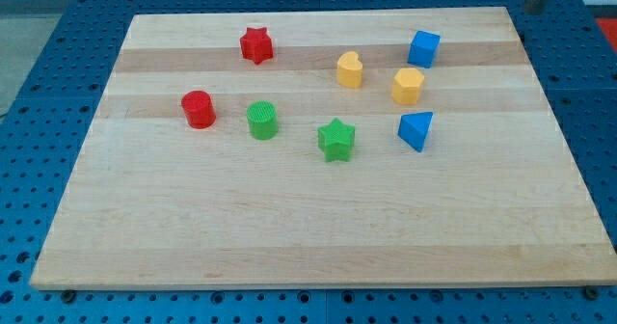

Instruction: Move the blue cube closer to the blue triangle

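The blue cube [423, 48] sits near the view's top right of the wooden board [289, 237]. The blue triangle [416, 130] lies below it, toward the right middle. A yellow hexagon [408, 86] stands between the two. A dark slanted rod shows at the view's top right corner, beyond the board's edge. My tip [530, 10] is up and to the right of the blue cube, well apart from it and touching no block.
A yellow heart [350, 69] lies left of the hexagon. A green star [336, 139] is left of the blue triangle. A green cylinder [262, 120], a red cylinder [199, 109] and a red star [256, 45] are on the left half.
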